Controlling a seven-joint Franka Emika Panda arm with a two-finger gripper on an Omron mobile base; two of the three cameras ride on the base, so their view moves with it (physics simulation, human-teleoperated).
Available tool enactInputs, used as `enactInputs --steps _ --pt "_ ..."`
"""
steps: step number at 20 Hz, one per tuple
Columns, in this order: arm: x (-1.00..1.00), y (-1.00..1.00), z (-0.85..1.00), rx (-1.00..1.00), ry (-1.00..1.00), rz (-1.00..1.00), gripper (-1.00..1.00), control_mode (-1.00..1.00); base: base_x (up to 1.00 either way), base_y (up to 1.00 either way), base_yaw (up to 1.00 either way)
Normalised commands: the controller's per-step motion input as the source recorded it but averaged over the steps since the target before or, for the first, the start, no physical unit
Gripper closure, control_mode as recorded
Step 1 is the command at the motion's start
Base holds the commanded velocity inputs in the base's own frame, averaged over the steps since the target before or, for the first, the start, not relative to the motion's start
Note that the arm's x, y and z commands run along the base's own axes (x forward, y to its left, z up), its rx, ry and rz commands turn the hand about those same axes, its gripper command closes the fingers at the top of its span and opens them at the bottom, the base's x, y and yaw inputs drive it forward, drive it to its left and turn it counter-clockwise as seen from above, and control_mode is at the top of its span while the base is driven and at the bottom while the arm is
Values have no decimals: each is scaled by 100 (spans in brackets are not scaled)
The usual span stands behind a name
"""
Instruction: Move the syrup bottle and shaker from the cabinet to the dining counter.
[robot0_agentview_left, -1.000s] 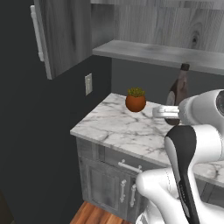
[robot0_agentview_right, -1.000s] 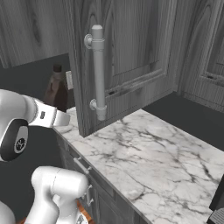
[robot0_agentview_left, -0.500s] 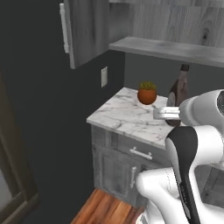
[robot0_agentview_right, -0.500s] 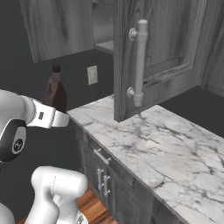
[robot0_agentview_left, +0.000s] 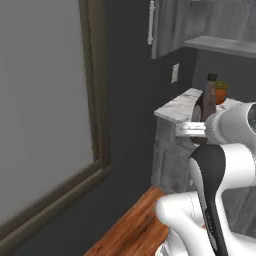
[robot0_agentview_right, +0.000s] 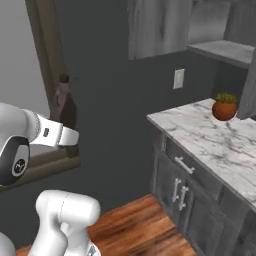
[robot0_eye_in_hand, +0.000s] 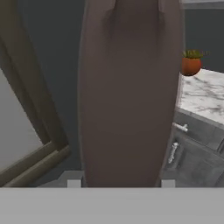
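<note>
A: Where is the syrup bottle (robot0_eye_in_hand: 129, 96)?

B: I see it upright in the gripper (robot0_eye_in_hand: 118, 183), jaws clamped on its lower body. In the hand view it fills the centre. In the left base view the bottle (robot0_agentview_left: 207, 102) stands at 12 o'clock from the hand.

A: Surroundings?

B: At 2 o'clock of the bottle I read an orange plant pot (robot0_eye_in_hand: 191, 64) on a short marble worktop (robot0_agentview_right: 220, 145). At 9 o'clock, a brown-framed panel (robot0_eye_in_hand: 30, 118) on the dark wall.
</note>
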Motion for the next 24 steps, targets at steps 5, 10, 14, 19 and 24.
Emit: enactInputs --steps 5,10,14,19,24 --pt "0 0 0 0 0 0 100 100 -93 83 62" --pt "0 0 0 0 0 0 100 100 -89 41 78" --pt "0 0 0 0 0 0 100 100 -72 37 88" --pt "0 0 0 0 0 0 100 100 -61 47 91" --pt "0 0 0 0 0 0 100 100 -53 55 93"
